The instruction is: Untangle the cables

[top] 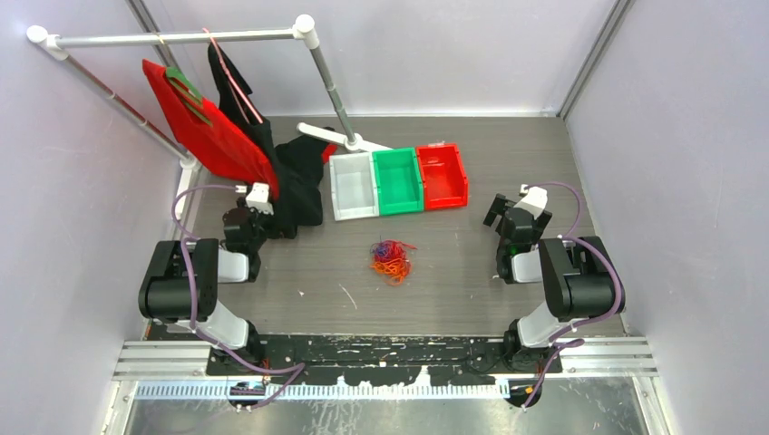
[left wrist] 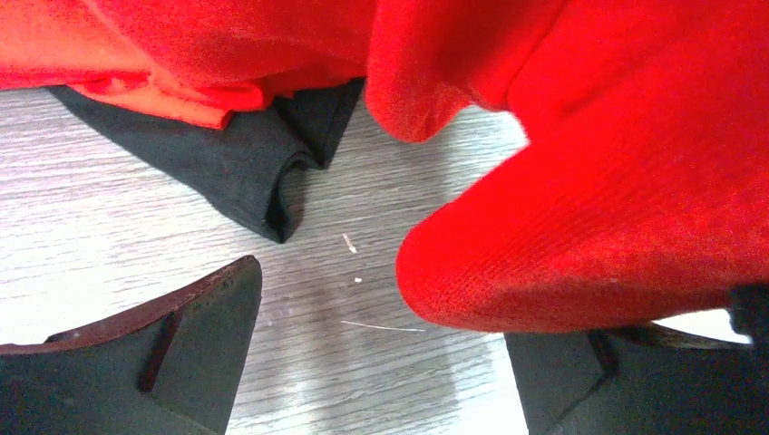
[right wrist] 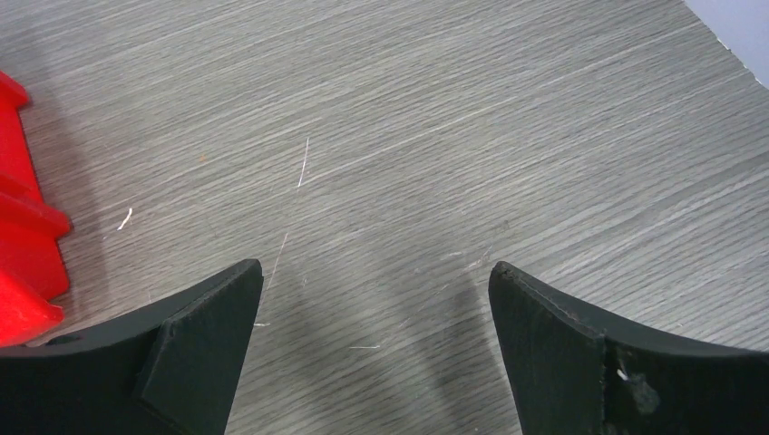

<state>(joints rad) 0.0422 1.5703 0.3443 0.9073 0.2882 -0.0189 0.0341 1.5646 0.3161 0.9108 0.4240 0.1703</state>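
The cables (top: 392, 259) lie as one small tangled clump of red, orange and purple wire on the wooden table, midway between the two arms. They appear in neither wrist view. My left gripper (top: 247, 207) hovers at the left, beside the hanging garments, well away from the clump. In its wrist view the left gripper (left wrist: 381, 308) is open over bare table, with a red garment (left wrist: 589, 181) drooping above its right finger. My right gripper (top: 510, 207) stands at the right side; seen from the wrist, the right gripper (right wrist: 374, 272) is open and empty.
Three bins stand in a row behind the clump: white (top: 353, 186), green (top: 398, 181) and red (top: 442, 175); the red bin's corner (right wrist: 23, 245) shows at the right wrist view's left edge. A white pipe rack (top: 181, 38) holds red and black garments (left wrist: 245, 172) at back left.
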